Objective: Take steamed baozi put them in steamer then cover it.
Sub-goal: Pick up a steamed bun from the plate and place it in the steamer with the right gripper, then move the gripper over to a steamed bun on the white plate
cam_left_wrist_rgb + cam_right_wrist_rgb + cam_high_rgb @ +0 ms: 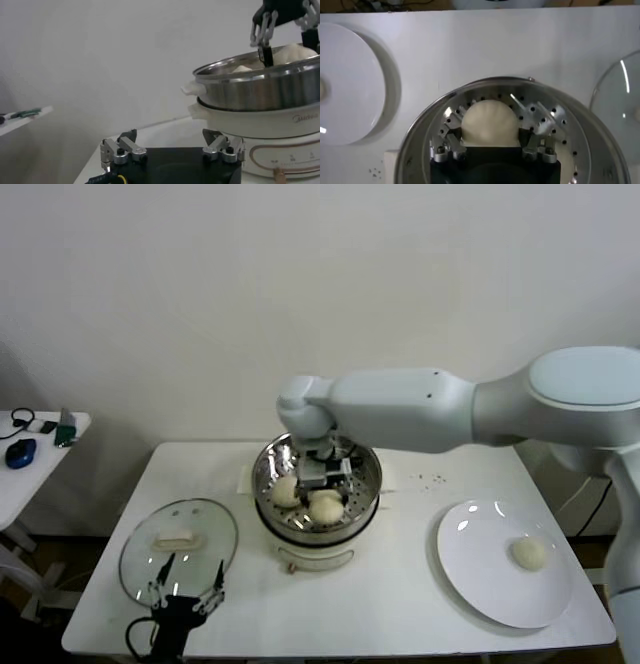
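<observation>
The steamer (317,484) stood near the middle of the white desk (400,604), its steel basket sitting on a cream pot base. The right arm reached across from the plate's side, and its pincer (325,476) hung down inside the basket. From the right wrist camera, that right pincer (490,145) had its fingers (451,142) standing on either side of a bun (488,123), holding it above the perforated floor. In the head view two buns showed in the basket, one (286,490) toward the lid's side and one (326,506) at the front, held in the pincer. A further bun (529,553) lay alone on the white plate (470,569), well to the other side of the steamer. The glass lid (178,549) lay flat on the desk beside the steamer, away from the plate, its cream handle up. The left pincer (187,584) was held up above the desk, its fingers spread wide and holding nothing; its own camera looked past those fingers (122,150) at the steamer's side (260,95).
</observation>
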Controlling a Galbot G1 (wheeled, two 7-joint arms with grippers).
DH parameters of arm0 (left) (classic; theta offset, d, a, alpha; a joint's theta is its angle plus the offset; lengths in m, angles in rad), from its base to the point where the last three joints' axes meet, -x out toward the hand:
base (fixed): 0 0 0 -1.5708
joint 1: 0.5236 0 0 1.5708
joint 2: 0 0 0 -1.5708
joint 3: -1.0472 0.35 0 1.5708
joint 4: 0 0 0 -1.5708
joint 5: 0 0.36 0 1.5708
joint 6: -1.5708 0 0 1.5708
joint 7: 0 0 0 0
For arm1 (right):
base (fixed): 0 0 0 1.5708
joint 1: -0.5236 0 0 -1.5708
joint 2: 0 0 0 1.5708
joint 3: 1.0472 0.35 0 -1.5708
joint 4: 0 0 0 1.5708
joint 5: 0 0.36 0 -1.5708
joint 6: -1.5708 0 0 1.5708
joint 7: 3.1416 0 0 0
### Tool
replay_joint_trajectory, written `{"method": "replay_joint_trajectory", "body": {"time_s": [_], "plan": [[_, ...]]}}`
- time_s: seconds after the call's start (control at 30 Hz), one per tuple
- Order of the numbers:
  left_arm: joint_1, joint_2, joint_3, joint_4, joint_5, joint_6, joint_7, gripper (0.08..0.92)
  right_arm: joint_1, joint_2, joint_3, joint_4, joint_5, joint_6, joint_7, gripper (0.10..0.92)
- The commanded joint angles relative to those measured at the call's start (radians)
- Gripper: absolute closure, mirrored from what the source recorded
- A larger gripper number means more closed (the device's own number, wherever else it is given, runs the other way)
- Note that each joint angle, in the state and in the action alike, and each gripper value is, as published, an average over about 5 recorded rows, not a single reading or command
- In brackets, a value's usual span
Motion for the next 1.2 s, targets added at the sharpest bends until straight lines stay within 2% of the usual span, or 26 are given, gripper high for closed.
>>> {"method": "replay_joint_trajectory", "body": {"time_s": [0.03, 0.3, 0.5, 0.73, 0.87, 1.03, 1.2], "plan": [[0.005, 0.0, -0.004, 0.003, -0.007, -0.005, 0.0, 0.177, -0.064, 0.059, 0.008, -0.035, -0.05, 0.03, -0.011, 0.304], [0.009, 0.001, -0.009, 0.008, -0.01, -0.01, -0.001, 0.177, -0.072, 0.06, 0.019, -0.042, -0.066, 0.026, -0.01, 0.295], [0.008, 0.001, -0.01, 0.007, -0.01, -0.01, -0.002, 0.177, -0.058, 0.046, 0.033, -0.033, -0.065, 0.019, -0.03, 0.216], [0.007, 0.002, -0.01, 0.003, -0.01, -0.01, -0.002, 0.177, 0.034, -0.055, 0.075, 0.001, -0.043, -0.019, -0.021, 0.203], [0.002, 0.002, -0.005, 0.002, -0.008, -0.008, -0.001, 0.177, 0.121, -0.159, 0.058, 0.015, 0.023, -0.097, 0.043, 0.202], [-0.005, 0.0, 0.005, -0.002, -0.004, -0.005, -0.001, 0.177, 0.241, -0.332, -0.082, 0.06, 0.167, -0.26, 0.207, 0.203], [-0.008, -0.001, 0.01, -0.004, -0.001, -0.005, 0.0, 0.177, 0.327, -0.518, -0.235, 0.169, 0.342, -0.528, 0.35, 0.202]]}}
